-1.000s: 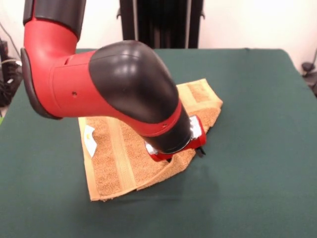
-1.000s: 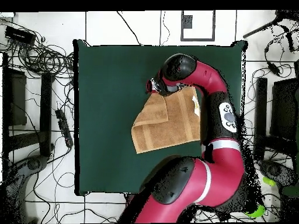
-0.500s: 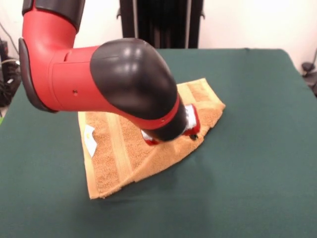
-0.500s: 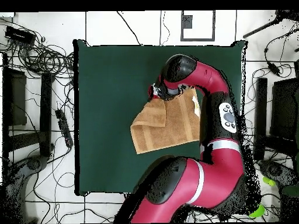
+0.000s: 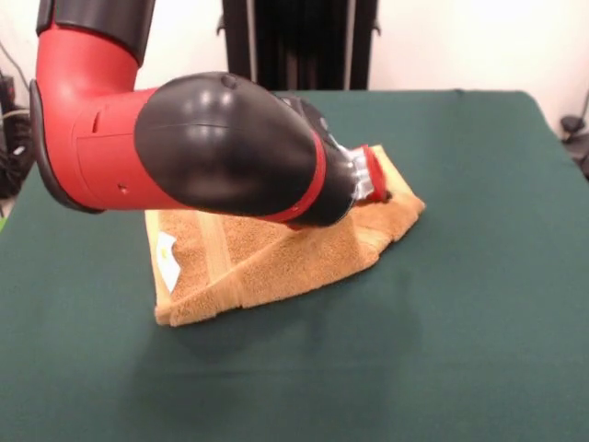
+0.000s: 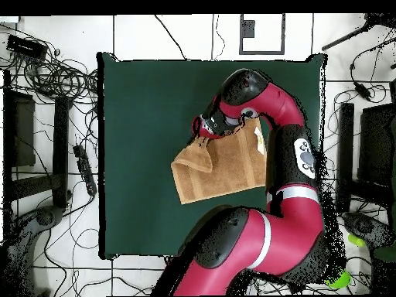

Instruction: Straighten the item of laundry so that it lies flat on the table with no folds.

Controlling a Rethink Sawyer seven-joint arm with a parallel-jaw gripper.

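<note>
Towel (image 5: 276, 262) under jaws, near desk (image 5: 479, 304) centre. Jaw state: cannot tell, tips hidden behind red wrist end. Gripper (image 5: 375, 187) low over towel's folded corner, touching or just above cloth. Towel not flat: one side doubled over, fold running diagonally, woven band (image 5: 213, 247) and white tag (image 5: 167, 249) exposed on flat part. Arm (image 5: 212, 147) overhanging towel's far half.

The arm's (image 5: 221, 147) bulky elbow hides the towel's (image 5: 276, 262) far left part, and the gripper's (image 5: 375, 184) fingertips sit tucked behind its red end, so their stance can't be told. The table's (image 5: 479, 304) near edge is cut off.
</note>
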